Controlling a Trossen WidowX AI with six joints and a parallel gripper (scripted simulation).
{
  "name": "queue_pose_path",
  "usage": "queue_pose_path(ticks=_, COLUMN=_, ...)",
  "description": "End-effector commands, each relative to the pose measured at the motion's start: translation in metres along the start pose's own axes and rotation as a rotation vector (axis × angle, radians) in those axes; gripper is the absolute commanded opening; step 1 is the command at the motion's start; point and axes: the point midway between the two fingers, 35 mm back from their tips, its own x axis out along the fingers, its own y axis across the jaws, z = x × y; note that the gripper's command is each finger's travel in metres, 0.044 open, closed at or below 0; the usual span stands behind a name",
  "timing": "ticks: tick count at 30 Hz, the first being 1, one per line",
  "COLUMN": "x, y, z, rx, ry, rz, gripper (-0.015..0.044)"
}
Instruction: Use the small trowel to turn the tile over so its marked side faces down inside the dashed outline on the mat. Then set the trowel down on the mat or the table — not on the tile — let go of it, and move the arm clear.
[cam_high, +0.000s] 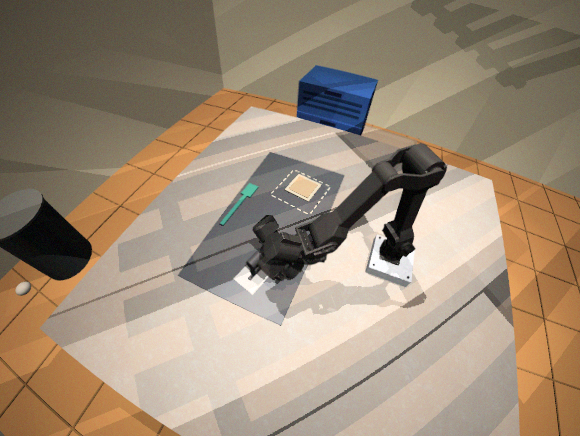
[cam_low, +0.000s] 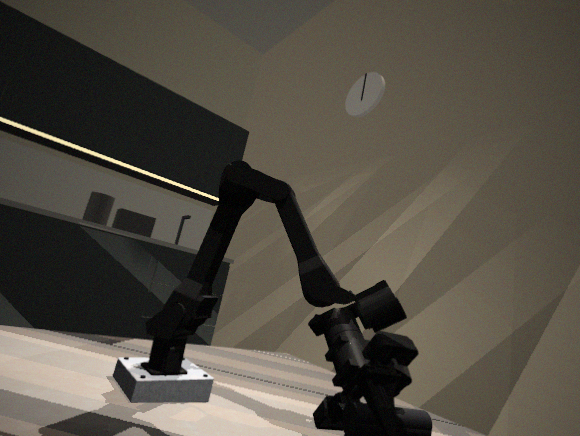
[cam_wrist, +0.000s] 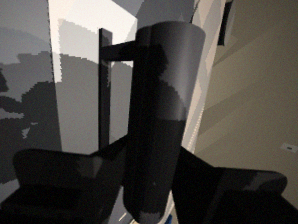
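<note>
The tile, pale with a tan inner square, lies flat inside the dashed outline at the back of the dark mat, near the outline's back side. I cannot tell which face is up. My gripper is shut on the thick dark handle of the trowel, near the mat's front end, well away from the tile. The trowel has a broad white blade held by a dark bracket. The blade is over the mat; contact is unclear. Its blade is out of frame in the exterior view.
A green spatula lies on the mat's left side, left of the tile. The arm's pale base block stands right of the mat. A blue cabinet is behind the table. A dark cylinder stands off the left edge.
</note>
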Motion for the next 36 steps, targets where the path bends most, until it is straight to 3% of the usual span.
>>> queue_pose_path(ticks=1, x=0.001, y=0.0, z=0.001, rx=0.005, ry=-0.003, rz=-0.004, gripper=0.0079)
queue_pose_path(ticks=10, x=0.001, y=0.0, z=0.001, rx=0.005, ry=-0.003, rz=-0.004, gripper=0.03)
queue_pose_path(ticks=20, x=-0.003, y=0.0, z=0.001, rx=0.006, ry=-0.003, rz=-0.003, gripper=0.03)
queue_pose_path(ticks=36, x=-0.079, y=-0.011, z=-0.003, rx=0.004, ry=-0.005, rz=0.003, gripper=0.03)
